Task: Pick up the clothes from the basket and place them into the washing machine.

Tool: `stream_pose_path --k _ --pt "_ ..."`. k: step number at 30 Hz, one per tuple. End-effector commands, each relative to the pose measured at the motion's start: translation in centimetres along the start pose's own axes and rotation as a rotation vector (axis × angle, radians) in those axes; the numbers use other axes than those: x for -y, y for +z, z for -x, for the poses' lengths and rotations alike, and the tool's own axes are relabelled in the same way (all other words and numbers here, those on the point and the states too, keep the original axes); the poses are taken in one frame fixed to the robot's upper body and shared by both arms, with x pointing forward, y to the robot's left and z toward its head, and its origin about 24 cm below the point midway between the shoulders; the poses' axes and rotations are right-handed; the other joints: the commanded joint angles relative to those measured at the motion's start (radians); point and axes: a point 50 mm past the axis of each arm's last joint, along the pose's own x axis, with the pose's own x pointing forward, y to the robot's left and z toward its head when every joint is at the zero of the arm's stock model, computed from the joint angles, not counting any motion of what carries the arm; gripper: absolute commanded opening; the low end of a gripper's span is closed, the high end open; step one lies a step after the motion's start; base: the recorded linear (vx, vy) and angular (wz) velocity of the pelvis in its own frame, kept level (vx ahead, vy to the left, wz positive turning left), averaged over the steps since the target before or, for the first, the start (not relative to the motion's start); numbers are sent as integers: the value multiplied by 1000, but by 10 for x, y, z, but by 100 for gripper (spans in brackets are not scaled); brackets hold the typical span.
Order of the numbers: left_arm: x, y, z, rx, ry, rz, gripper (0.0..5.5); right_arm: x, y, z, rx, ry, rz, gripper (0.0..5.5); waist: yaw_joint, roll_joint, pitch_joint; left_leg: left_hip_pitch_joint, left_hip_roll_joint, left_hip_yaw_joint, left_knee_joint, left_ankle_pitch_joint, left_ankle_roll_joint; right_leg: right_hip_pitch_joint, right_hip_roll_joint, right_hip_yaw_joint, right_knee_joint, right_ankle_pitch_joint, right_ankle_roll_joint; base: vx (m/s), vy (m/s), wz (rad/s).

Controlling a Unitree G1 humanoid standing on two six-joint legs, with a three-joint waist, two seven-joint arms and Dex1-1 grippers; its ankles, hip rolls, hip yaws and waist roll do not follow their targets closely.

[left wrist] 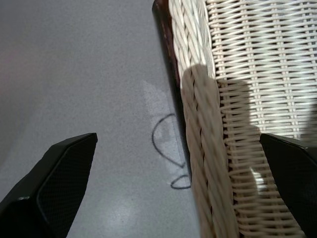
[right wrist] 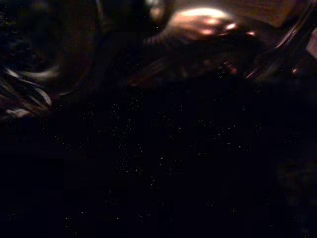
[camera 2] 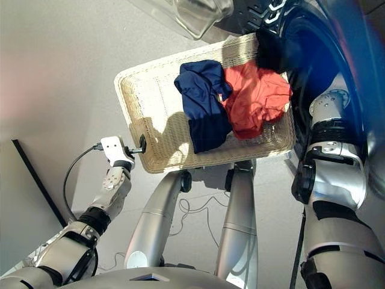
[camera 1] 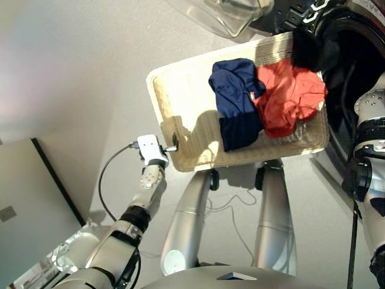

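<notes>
The cream-white woven basket (camera 1: 180, 96) is held up above the grey floor (camera 1: 72, 72), in front of the washing machine (camera 2: 337, 54), whose dark drum opening fills the far right. The left claw (camera 1: 175, 147) sits at the basket's near left corner. In the left wrist view its two black fingers (left wrist: 59, 173) stand spread, one outside the rim over the floor, the other inside over the weave, so the rim (left wrist: 203, 148) lies between them; the claw is open around the rim, not pressing it.

Three garments lie in the right half of the basket. The navy blue garment (camera 1: 236, 102) is in the middle, crumpled lengthwise. The coral-red garment (camera 1: 290, 96) lies just to its right, touching it. The black garment (camera 1: 308, 49) is at the far right corner, against the machine's opening.

The right arm (camera 2: 328, 156) reaches along the basket's right side toward the drum; its claw is hidden in the head views, and the right wrist view is too dark to tell whether it is open or closed.

A clear porthole door (camera 1: 231, 15) shows at the far edge.
</notes>
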Motion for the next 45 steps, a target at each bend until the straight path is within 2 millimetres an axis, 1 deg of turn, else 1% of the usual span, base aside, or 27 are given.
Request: stream_pose_path --k 1,2,4,5,6,8,9,11,13,16,17,19,21,22,23,25,27,28,30,32,33,34,37,40,42,43,45 --pt "-6 -1 2 32 16 -24 550 8 -6 3 -6 123 78 362 -45 17 -85 49 3 -29 -52 -26 -4 73 39 -29 -11 -68 29 0 0 0" --pt "-3 1 1 36 5 -19 550 12 -18 9 -64 140 102 550 -45 16 -86 55 3 -28 -59 -24 -6 81 38 -32 -20 -67 28 81 -34 -56" --pt "4 7 -1 57 -31 -17 550 17 -42 23 -175 207 179 550 -48 13 -86 59 3 -26 -70 -18 -9 90 38 -36 -30 -59 27 0 0 0" --pt "7 9 -2 67 -45 -8 550 27 -53 26 -236 219 275 550 -47 10 -87 61 4 -26 -75 -15 -11 95 36 -40 -34 -57 26 -39 -59 -64" --pt "7 13 -3 76 -58 4 550 32 -66 32 -309 242 339 550 -45 7 -88 60 4 -27 -76 -13 -13 100 36 -42 -39 -53 24 -39 -58 -56" --pt "12 20 -6 93 -91 33 550 28 -82 46 -398 334 424 550 -46 1 -88 60 6 -25 -81 -8 -15 105 37 -48 -51 -45 22 -20 -26 -24" --pt "16 23 -7 94 -112 50 550 31 -92 58 -461 381 425 550 -48 -2 -86 61 7 -26 -86 -4 -16 108 37 -49 -57 -41 21 0 0 0" --pt "22 30 -8 116 -150 53 550 35 -104 72 -526 449 475 550 -49 -11 -85 65 6 -26 -94 1 -16 119 39 -52 -74 -34 21 0 0 0" --pt "30 33 -10 113 -194 62 550 38 -114 85 -591 519 508 550 -53 -18 -82 73 7 -27 -106 8 -18 130 39 -56 -89 -27 21 0 0 0" --pt "43 39 -14 118 -242 49 550 41 -128 113 -670 656 568 550 -64 -31 -77 83 10 -28 -116 16 -19 145 39 -60 -106 -18 21 0 0 0" --pt "43 39 -14 118 -242 49 550 41 -128 113 -670 656 568 550 -65 -31 -77 83 10 -28 -116 16 -19 146 39 -60 -106 -18 21 0 0 0" --pt "55 45 -20 126 -284 20 550 37 -136 139 -711 832 629 550 -76 -44 -72 93 11 -26 -127 22 -18 160 41 -63 -123 -10 22 0 0 0" --pt "60 47 -25 119 -288 6 550 34 -140 154 -713 961 687 550 -83 -53 -69 96 11 -25 -132 26 -16 163 43 -63 -132 -2 23 0 0 0" --pt "63 49 -27 117 -290 4 550 34 -142 166 -735 1015 679 550 -86 -57 -68 97 12 -26 -133 28 -15 167 43 -62 -137 1 24 0 0 0" --pt "66 49 -29 111 -297 -4 550 33 -144 177 -733 1112 721 550 -90 -63 -67 96 13 -25 -132 30 -14 167 44 -63 -141 4 24 0 0 0" --pt "71 48 -32 91 -296 -6 550 33 -145 193 -741 1201 741 550 -98 -69 -64 99 16 -25 -133 31 -13 172 46 -63 -146 5 24 0 0 0" --pt "74 46 -35 67 -292 -12 550 28 -143 212 -705 1345 769 550 -109 -78 -61 97 20 -25 -131 32 -12 173 51 -60 -149 4 24 0 0 0" --pt "76 47 -37 60 -286 -7 550 31 -144 216 -723 1344 760 550 -113 -81 -59 95 23 -26 -127 30 -12 172 51 -61 -147 3 24 0 0 0" --pt "77 48 -40 53 -276 -9 550 25 -141 232 -666 1464 785 550 -122 -88 -57 91 26 -25 -122 27 -12 169 56 -59 -148 1 25 0 0 0" --pt "79 49 -42 45 -273 -17 550 24 -138 245 -648 1539 774 550 -132 -97 -54 77 32 -23 -102 16 -11 159 61 -57 -143 -1 24 0 0 0" --pt "79 50 -43 42 -271 -19 550 19 -134 252 -594 1614 788 550 -138 -102 -52 66 35 -21 -86 8 -9 150 68 -55 -139 -3 23 0 0 0" --pt "80 49 -44 36 -266 -28 550 22 -133 256 -596 1622 784 550 -141 -108 -49 56 39 -20 -71 0 -8 143 73 -53 -135 -5 22 0 0 0" --pt "78 47 -47 17 -243 -30 550 19 -127 268 -542 1676 759 550 -157 -122 -47 17 53 -21 -22 -21 -6 118 84 -50 -123 -8 21 0 0 0" --pt "78 49 -49 14 -226 -26 550 19 -121 275 -519 1684 720 550 -173 -132 -47 -9 66 -16 2 -37 -6 90 95 -46 -114 -9 20 0 0 0" --pt "77 47 -50 -3 -218 -36 550 21 -119 281 -527 1688 701 550 -183 -139 -46 -24 75 -11 17 -44 -6 72 104 -42 -107 -8 22 0 0 0" --pt "75 47 -51 -7 -210 -32 550 18 -116 283 -499 1715 699 550 -189 -145 -47 -30 79 -7 23 -51 -4 60 109 -37 -102 -7 23 15 31 -272" --pt "75 47 -52 -15 -209 -26 550 24 -116 286 -510 1710 703 550 -198 -153 -47 -39 85 -2 37 -62 -2 50 112 -32 -100 -7 24 10 28 -352"
